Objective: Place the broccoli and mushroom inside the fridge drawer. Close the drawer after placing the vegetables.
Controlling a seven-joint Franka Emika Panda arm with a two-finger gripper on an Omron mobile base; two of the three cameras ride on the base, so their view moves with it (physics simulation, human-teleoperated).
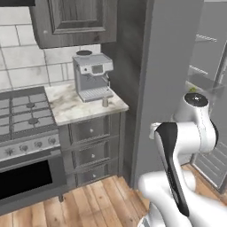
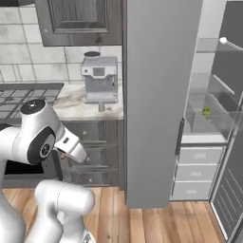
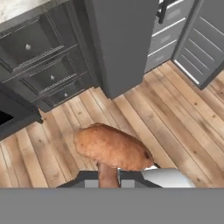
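The reddish-brown mushroom (image 3: 111, 148) sits close up in the hand view, cap upward. Its paler stem is pinched between the two dark tips of my gripper (image 3: 108, 177), which is shut on it, high above the wooden floor. The broccoli (image 2: 206, 112) is a small yellow-green speck inside the translucent fridge drawer (image 2: 216, 124), which stands pulled out of the open fridge at the right. In the left base view the broccoli (image 1: 193, 90) peeks out just past my white arm, inside the same fridge drawer (image 1: 208, 88).
A tall grey fridge side panel (image 2: 156, 95) stands between the arm and the fridge interior. The open fridge door (image 2: 232, 180) is at far right. Left of the panel are a coffee machine (image 1: 92, 77), a small grey shaker (image 1: 105, 102), cabinet drawers (image 1: 91, 128) and a stove (image 1: 26, 115).
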